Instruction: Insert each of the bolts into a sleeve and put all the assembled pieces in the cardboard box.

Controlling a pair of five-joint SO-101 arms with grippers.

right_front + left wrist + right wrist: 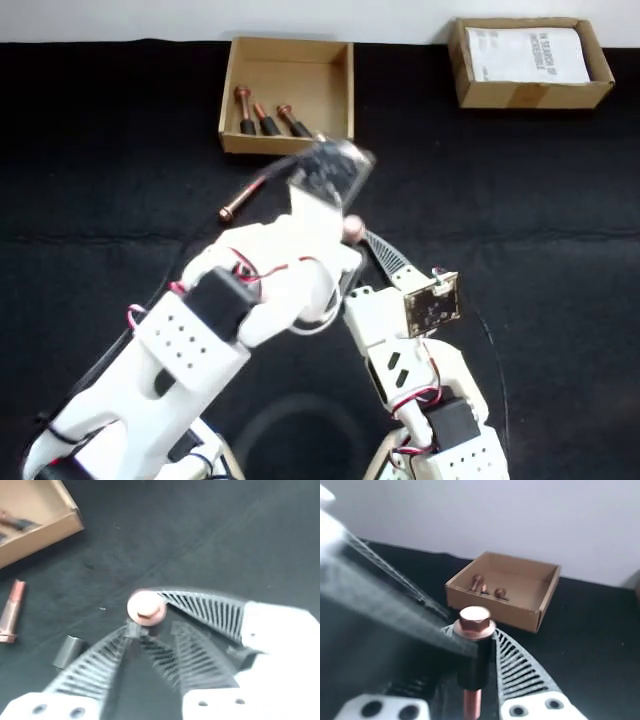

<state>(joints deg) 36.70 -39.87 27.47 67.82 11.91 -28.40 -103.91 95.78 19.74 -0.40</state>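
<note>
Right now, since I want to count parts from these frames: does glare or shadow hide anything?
High view: even light, no hard shadows, the three assembled pieces in the cardboard box read plainly, the white sheet is bright. Left wrist view: the bolt looks washed pale at its head. Right wrist view: a soft highlight on that bolt's head, its black sleeve is dark.

Dark print covers the white paper sheet (527, 54) inside the brown cardboard box (530, 96), too small to read.
</note>
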